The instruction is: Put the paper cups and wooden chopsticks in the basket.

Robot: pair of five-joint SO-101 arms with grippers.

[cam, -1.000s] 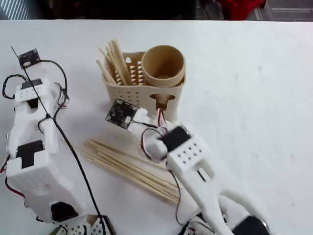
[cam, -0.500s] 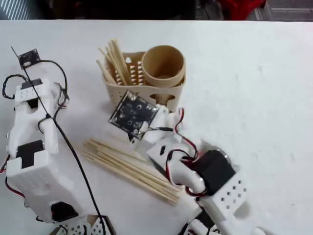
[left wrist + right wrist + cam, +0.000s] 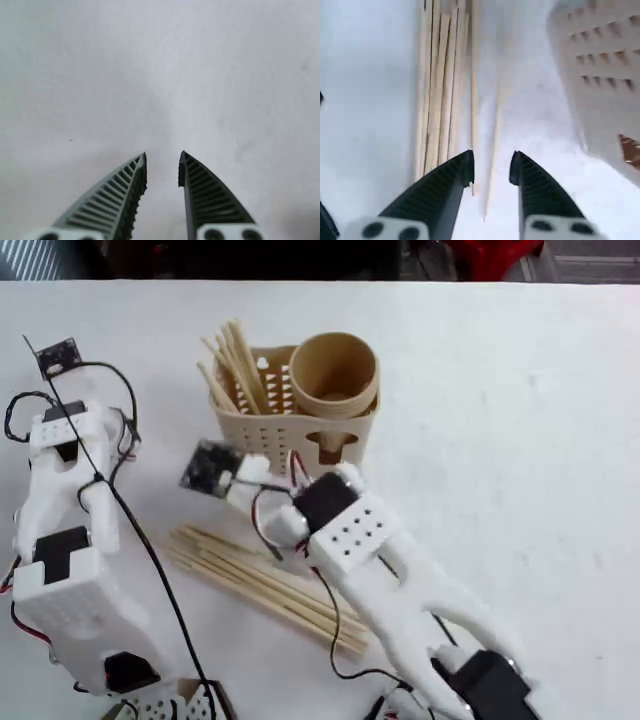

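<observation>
The loose pale wooden chopsticks [image 3: 265, 585] lie on the white surface [image 3: 520, 440] just in front of the cream slotted plastic basket [image 3: 290, 430], which holds a brown paper cup [image 3: 333, 375]. The right pincer [image 3: 491, 167] hangs over their basket-side ends, jaws apart and empty, likely lined up to pick. Its wrist view gives that alignment, which the arm covers from overhead. The left pincer [image 3: 162, 170], slightly parted, faces bare surface.

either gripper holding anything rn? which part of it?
Nothing is held. The left gripper is open over the white table; the right gripper is open above the loose wooden chopsticks lying flat, clamped on none.
</observation>
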